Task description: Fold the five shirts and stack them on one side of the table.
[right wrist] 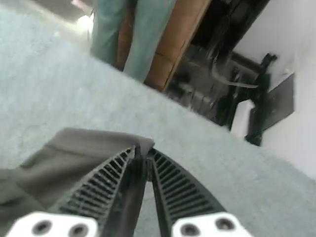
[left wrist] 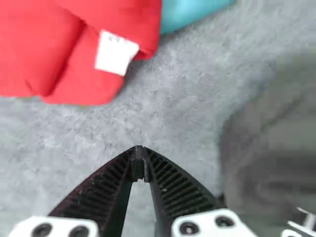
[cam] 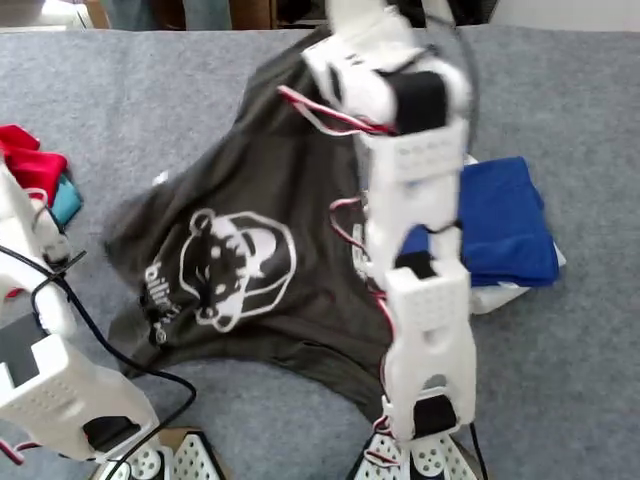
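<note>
Right wrist view: the right gripper (right wrist: 140, 154) is clenched on the far edge of the dark shirt (cam: 250, 200), which is partly lifted off the table (cam: 570, 390), running from the jaws back toward the arms' bases. The left gripper (left wrist: 138, 165) is pinched shut on nothing beside the red shirt (left wrist: 59, 44), so the right arm is better placed to fold.

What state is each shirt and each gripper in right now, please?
dark shirt, unfolded, spread out and rumpled.
blue shirt, folded, lying on the white shirt.
white shirt, mostly covered.
red shirt, folded.
teal shirt, beside the red shirt.
left gripper, shut, holding nothing.
right gripper, shut on the dark shirt's edge.
</note>
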